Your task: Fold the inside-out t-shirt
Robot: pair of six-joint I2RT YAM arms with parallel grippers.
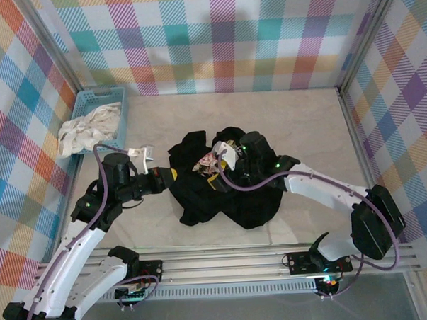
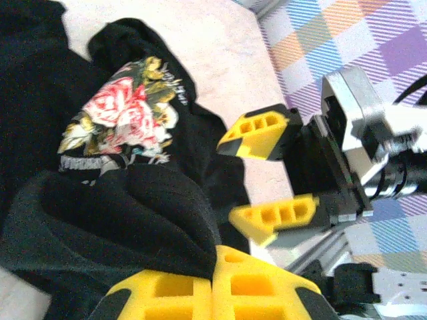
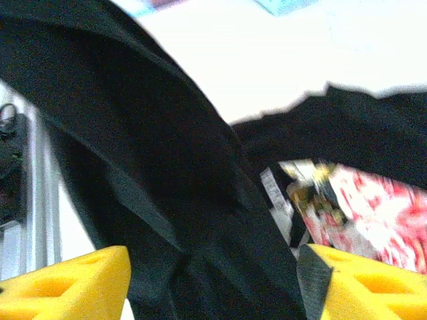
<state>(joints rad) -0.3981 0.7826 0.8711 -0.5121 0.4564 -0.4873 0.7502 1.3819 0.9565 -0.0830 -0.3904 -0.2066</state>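
From above, the inside-out t-shirt [image 1: 233,202] lies bunched mid-frame on the worktop [image 1: 304,120], the left gripper [image 1: 169,177] at its left edge. The left wrist view shows its jaws clamped on a black fold, likely anchoring it, with the right gripper [image 2: 228,181] at centre right, jaws apart. The right wrist view shows cloth between those jaws, ungripped.
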